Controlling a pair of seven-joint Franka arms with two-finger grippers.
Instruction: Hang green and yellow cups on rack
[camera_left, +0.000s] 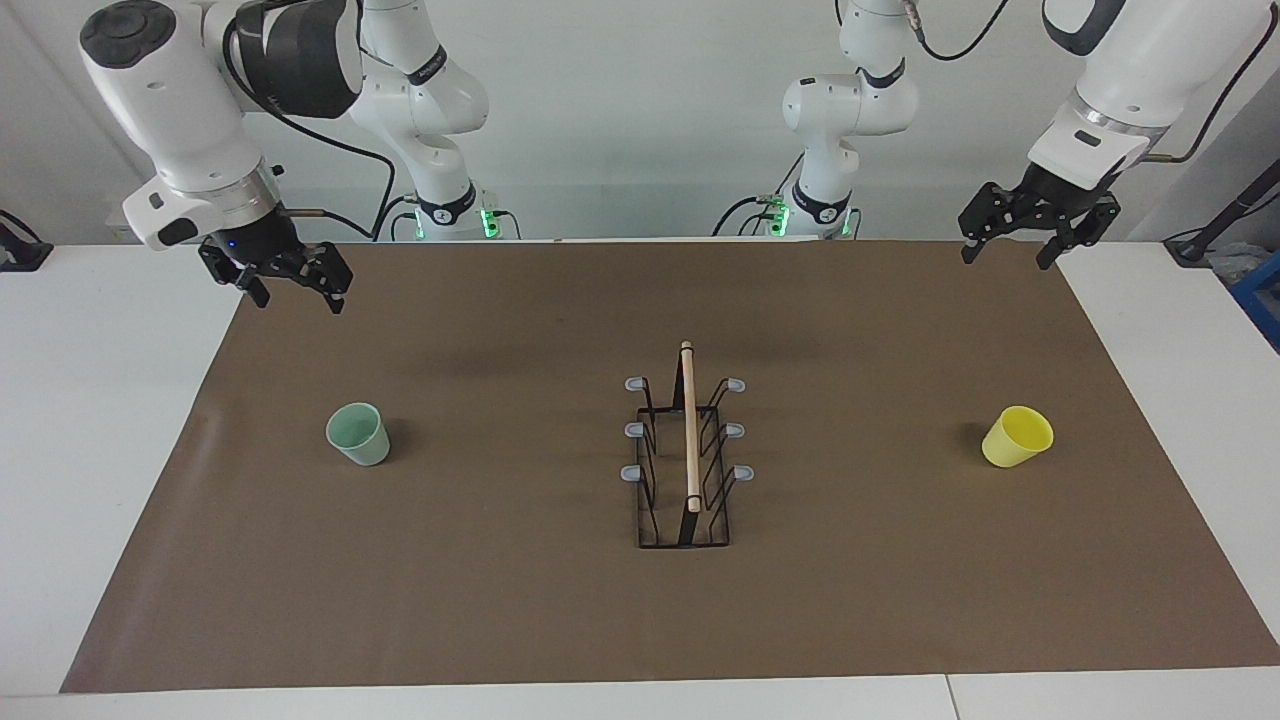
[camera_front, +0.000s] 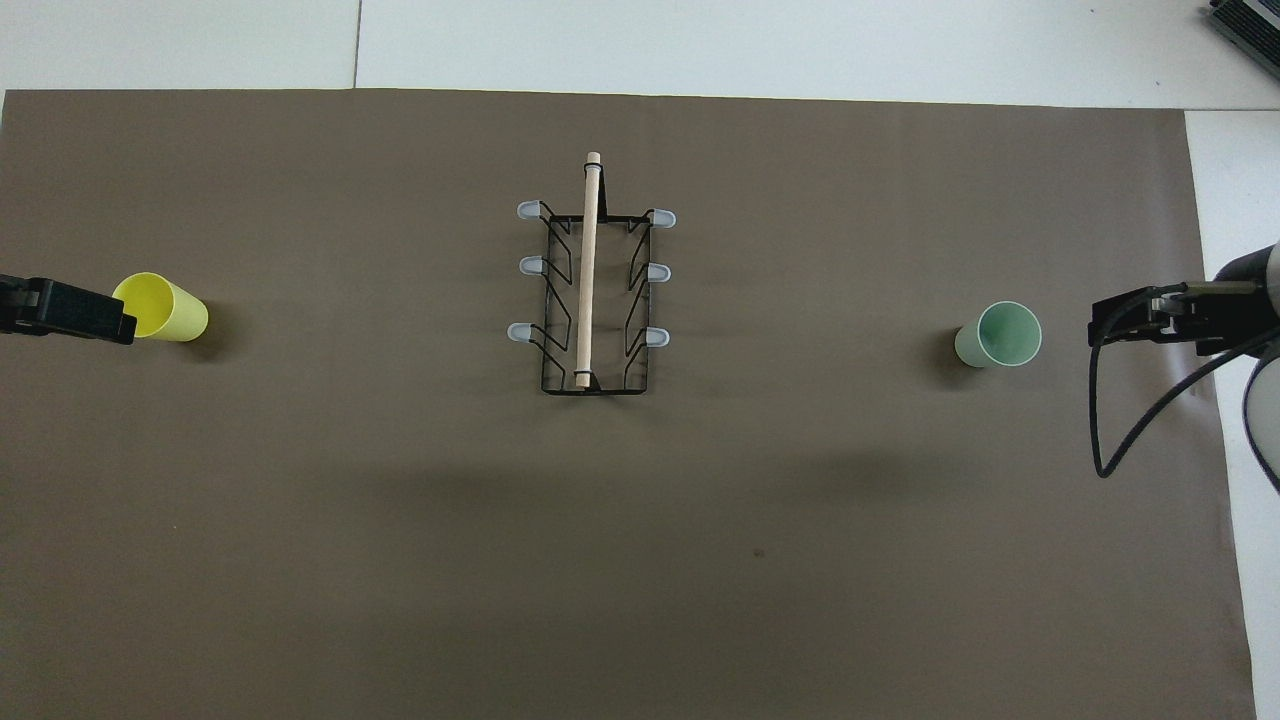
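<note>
Over the brown mat (camera_left: 500, 600), left gripper (camera_left: 1040, 232) and right gripper (camera_left: 290, 280) hang raised, fingers spread.

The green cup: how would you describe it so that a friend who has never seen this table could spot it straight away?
Start at the black wire rack in the middle of the brown mat, then look along the mat toward the right arm's end. There the green cup stands upright with its mouth up, alone on the mat. It is pale mint, while its twin, the yellow cup, stands at the left arm's end.

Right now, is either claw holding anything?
No. The left claw and right claw hang open and empty; green cup and yellow cup stand untouched.
</note>
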